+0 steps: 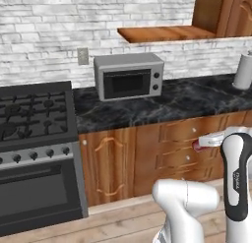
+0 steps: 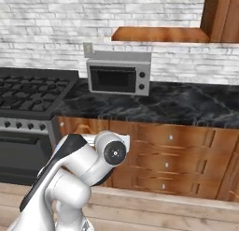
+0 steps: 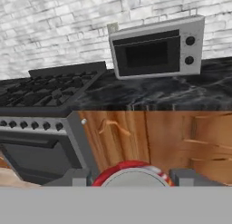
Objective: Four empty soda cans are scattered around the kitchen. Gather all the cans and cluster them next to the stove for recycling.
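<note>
In the hand view the claw [image 3: 132, 178] pinches a red soda can [image 3: 132, 172], its silver top rising between the two dark finger tips [image 3: 78, 177], in front of the wooden cabinet doors [image 3: 120, 137]. The left base view gives only a sliver of red at the hand [image 1: 198, 145], low before the drawers [image 1: 184, 148]; in the right base view the arm [image 2: 79, 164] blocks the can.

Beyond it, the stove [image 1: 34, 114] stands at the left with black grates and a row of knobs. To its right runs the dark marble counter [image 1: 197, 102], carrying a grey microwave [image 1: 129, 75] against the white brick wall [image 1: 49, 25]. The left base view alone shows a white cylinder [image 1: 243, 70] at the far right of the counter. A wooden shelf [image 1: 165, 33] hangs above, and a socket [image 1: 82, 55] sits left of the microwave. Pale wood planks [image 1: 123, 217] cover the floor.
</note>
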{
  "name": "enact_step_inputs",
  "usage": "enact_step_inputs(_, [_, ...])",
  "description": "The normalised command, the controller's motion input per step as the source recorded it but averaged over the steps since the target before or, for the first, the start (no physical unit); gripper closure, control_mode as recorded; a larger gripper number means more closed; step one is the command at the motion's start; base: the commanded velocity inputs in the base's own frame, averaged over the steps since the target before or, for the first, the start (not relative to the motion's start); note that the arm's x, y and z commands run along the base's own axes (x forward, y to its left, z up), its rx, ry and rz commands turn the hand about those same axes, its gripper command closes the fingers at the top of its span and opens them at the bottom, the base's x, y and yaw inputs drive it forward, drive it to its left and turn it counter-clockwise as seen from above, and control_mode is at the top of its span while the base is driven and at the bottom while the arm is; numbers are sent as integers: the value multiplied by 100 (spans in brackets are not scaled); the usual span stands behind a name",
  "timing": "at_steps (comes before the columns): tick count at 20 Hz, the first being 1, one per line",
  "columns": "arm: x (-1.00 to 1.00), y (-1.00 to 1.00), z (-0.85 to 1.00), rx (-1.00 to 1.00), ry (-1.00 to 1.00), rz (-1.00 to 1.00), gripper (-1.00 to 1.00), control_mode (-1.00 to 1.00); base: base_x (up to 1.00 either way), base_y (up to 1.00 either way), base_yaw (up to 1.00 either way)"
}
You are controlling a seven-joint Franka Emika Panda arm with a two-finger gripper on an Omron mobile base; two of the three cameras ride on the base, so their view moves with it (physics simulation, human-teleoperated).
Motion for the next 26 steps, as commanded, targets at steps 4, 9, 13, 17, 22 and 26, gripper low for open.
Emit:
enact_step_inputs(4, [0,0,0,0,0,0,100,100,-13,100,1])
enact_step_inputs(9, [0,0,0,0,0,0,100,100,-5,100,1])
enact_step_inputs(13, [0,0,0,0,0,0,100,100,-1,100,0])
enact_step_inputs(17, [0,0,0,0,0,0,100,100,0,100,0])
enact_step_inputs(22, [0,0,0,0,0,0,100,100,0,100,0])
enact_step_inputs(26, [0,0,0,0,0,0,100,100,0,100,0])
